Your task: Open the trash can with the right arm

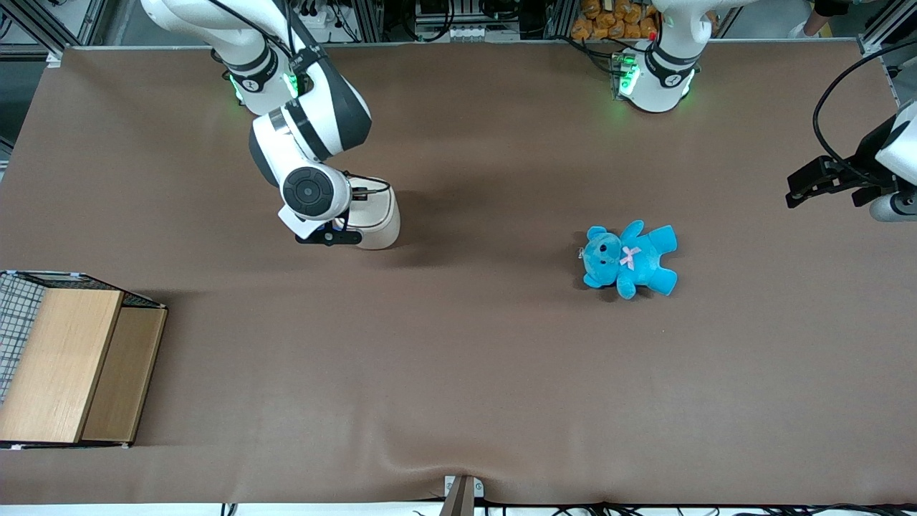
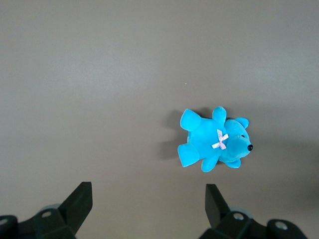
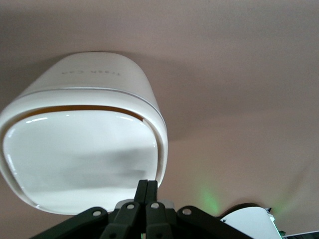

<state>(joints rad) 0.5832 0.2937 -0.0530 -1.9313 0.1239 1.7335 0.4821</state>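
The cream-white trash can (image 1: pixel 376 222) stands on the brown table, partly hidden under the right arm's wrist in the front view. In the right wrist view the trash can (image 3: pixel 84 144) takes up much of the left half of the frame; its flat glossy lid lies down, with a thin tan gap along one edge. My right gripper (image 3: pixel 147 185) is shut with its fingers pressed together, its tips at the rim of the lid. In the front view the gripper (image 1: pixel 331 236) sits at the can's edge nearer the working arm's end.
A blue teddy bear (image 1: pixel 629 258) lies on the table toward the parked arm's end; it also shows in the left wrist view (image 2: pixel 215 139). A wooden box (image 1: pixel 71 365) with a wire mesh basket (image 1: pixel 16 315) stands at the working arm's end, nearer the front camera.
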